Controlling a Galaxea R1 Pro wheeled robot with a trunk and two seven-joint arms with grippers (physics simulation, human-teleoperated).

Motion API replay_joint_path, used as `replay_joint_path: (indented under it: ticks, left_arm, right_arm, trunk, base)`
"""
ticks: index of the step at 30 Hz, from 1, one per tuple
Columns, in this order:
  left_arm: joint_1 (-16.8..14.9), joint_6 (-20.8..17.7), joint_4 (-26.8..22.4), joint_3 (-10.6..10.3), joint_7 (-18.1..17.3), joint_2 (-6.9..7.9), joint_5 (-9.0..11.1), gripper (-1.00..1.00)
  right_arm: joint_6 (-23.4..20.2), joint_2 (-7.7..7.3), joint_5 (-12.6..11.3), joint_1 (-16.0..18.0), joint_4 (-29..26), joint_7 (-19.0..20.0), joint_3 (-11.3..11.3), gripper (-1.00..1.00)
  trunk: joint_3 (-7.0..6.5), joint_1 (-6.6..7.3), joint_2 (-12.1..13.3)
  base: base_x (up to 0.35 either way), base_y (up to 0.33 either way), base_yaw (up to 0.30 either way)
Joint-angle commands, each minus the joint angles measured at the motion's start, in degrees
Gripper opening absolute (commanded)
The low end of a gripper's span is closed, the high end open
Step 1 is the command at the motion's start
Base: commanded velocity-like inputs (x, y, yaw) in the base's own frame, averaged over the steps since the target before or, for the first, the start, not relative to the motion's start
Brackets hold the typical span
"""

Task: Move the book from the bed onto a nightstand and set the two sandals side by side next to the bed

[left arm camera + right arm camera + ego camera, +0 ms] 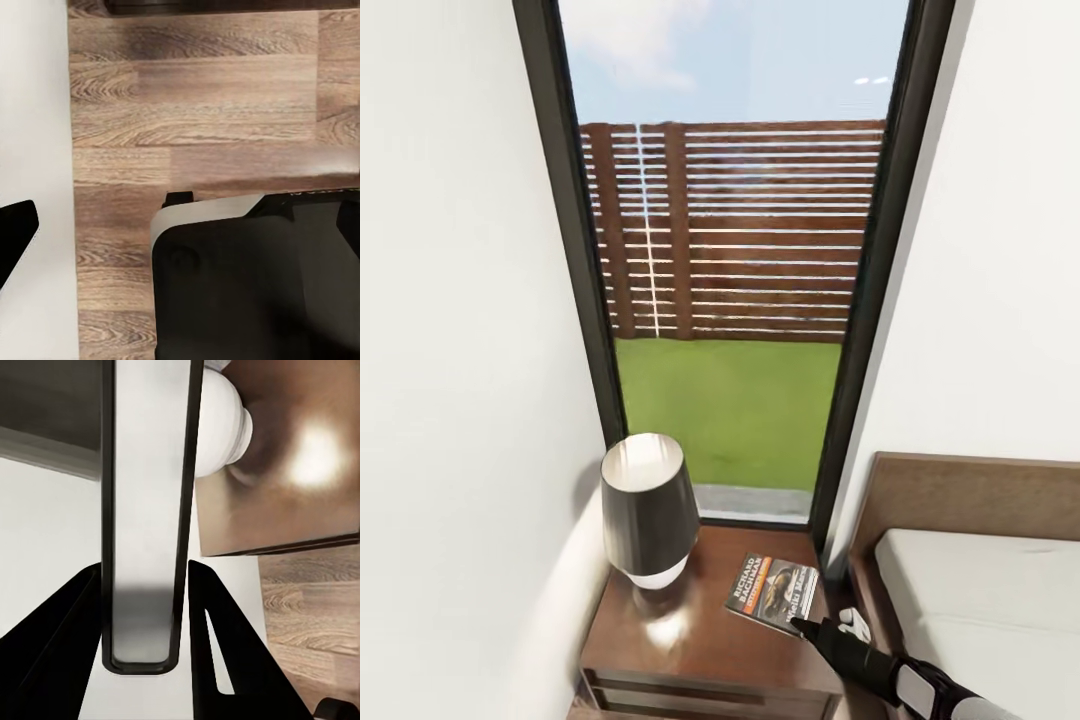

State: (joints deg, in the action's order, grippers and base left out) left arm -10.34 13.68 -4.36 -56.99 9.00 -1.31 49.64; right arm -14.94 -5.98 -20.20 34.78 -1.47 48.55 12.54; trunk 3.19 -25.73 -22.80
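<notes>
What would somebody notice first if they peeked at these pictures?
Probably the tall window in the middle, with a brown slatted fence and green grass outside. Below it, a lamp with a dark shade stands on the nightstand, and the book is held up beside it. The right gripper holds the book by its near edge, next to the bed.
</notes>
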Motion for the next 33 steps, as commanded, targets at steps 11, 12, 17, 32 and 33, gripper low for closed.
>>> replay_joint_path:
  ticks: [11, 12, 17, 32, 33]
  left_arm:
    - [0.0, 0.1, 0.0, -0.5, 0.3, -0.08, 0.2, 1.00]
    - [0.0, 0.1, 0.0, -0.5, 0.3, -0.08, 0.2, 1.00]
    - [0.0, 0.1, 0.0, -0.5, 0.3, -0.09, 0.2, 1.00]
    - [0.0, 0.1, 0.0, -0.5, 0.3, -0.06, 0.2, 1.00]
    - [0.0, 0.1, 0.0, -0.4, 0.3, -0.07, 0.2, 1.00]
  right_arm:
    - [-0.6, 0.06, -0.1, 0.1, 0.1, -0.4, 0.4, -1.00]
    - [-0.6, 0.14, -0.1, 0.1, 0.1, -0.6, 0.4, -1.00]
    - [-0.6, 0.53, -0.1, 0.1, 0.1, -1.0, 0.4, -1.00]
    - [-0.5, 0.79, -0.1, 0.1, 0.1, -1.2, 0.5, -1.00]
    - [-0.5, 0.79, -0.1, 0.1, 0.1, -1.2, 0.5, -1.00]
  trunk:
    - [0.13, -0.06, -0.1]
    - [0.13, -0.06, -0.1]
    - [0.13, -0.06, -0.1]
    - [0.13, -0.06, -0.1]
    - [0.13, -0.06, -0.1]
  base:
    - [0.144, 0.022, 0.000]
    - [0.071, 0.004, 0.000]
    - [0.038, 0.002, 0.000]
    - [-0.062, 0.009, 0.000]
    - [-0.013, 0.002, 0.000]
